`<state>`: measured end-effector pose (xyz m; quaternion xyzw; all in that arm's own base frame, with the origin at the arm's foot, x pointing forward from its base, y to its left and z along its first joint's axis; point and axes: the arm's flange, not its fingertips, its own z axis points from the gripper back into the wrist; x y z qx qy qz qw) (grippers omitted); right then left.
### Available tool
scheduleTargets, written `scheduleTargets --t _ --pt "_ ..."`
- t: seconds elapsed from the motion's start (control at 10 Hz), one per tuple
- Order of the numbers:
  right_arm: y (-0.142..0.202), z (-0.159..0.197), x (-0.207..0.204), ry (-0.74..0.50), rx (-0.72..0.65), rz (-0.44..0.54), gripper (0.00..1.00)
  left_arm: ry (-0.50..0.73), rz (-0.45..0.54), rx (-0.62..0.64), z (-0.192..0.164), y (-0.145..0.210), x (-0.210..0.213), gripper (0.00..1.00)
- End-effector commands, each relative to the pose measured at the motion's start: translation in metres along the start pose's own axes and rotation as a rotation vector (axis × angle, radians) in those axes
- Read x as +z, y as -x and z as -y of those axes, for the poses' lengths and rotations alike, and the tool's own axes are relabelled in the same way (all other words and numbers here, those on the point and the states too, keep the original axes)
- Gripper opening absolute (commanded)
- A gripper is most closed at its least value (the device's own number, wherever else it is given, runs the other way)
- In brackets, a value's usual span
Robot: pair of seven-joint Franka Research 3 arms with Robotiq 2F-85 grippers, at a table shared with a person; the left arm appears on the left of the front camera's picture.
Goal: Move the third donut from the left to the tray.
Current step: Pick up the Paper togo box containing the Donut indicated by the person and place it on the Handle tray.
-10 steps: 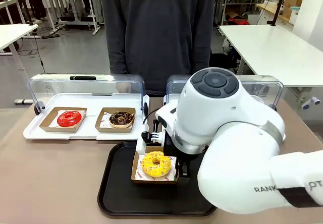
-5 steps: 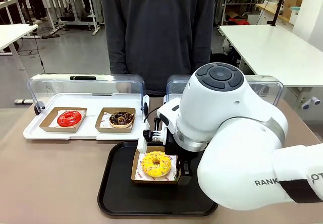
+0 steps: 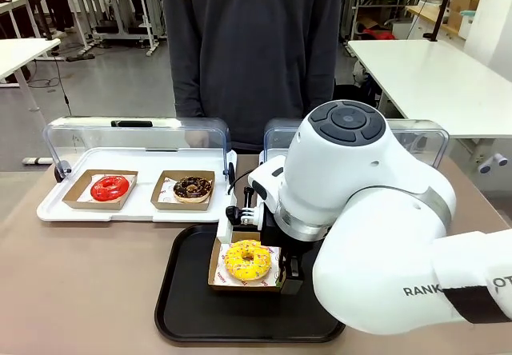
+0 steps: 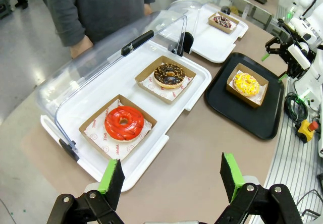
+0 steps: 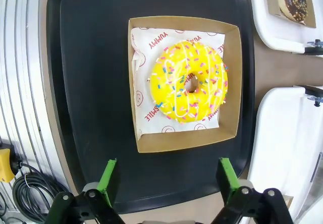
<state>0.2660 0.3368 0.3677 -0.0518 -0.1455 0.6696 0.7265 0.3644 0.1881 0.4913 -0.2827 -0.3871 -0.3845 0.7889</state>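
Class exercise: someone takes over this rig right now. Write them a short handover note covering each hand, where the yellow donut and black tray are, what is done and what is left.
Left hand: open, empty, hanging over the table near the white display tray.
Right hand: open, empty, above the black tray.
Yellow sprinkled donut: in its cardboard holder, resting on the black tray, released.
Done: the donut is on the tray.
Left: draw the right arm back clear of the tray.

The yellow donut (image 5: 189,81) carries coloured sprinkles in a brown holder (image 5: 233,82) on the black tray (image 5: 91,57). A red donut (image 4: 124,123) and a chocolate donut (image 4: 168,75) sit on a white display tray (image 4: 151,148).
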Motion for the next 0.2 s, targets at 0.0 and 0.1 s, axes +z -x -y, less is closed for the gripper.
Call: scheduleTargets --t 0.0,0.1 --pt "-0.0012 -0.0012 -0.0028 0.024 -0.012 -0.014 1.0 0.006 0.005 0.003 0.0018 -0.0018 0.0007 1.0" --pt "-0.0012 -0.0012 -0.0028 0.024 -0.012 -0.014 1.0 0.006 0.005 0.003 0.0018 -0.0018 0.0007 1.0"
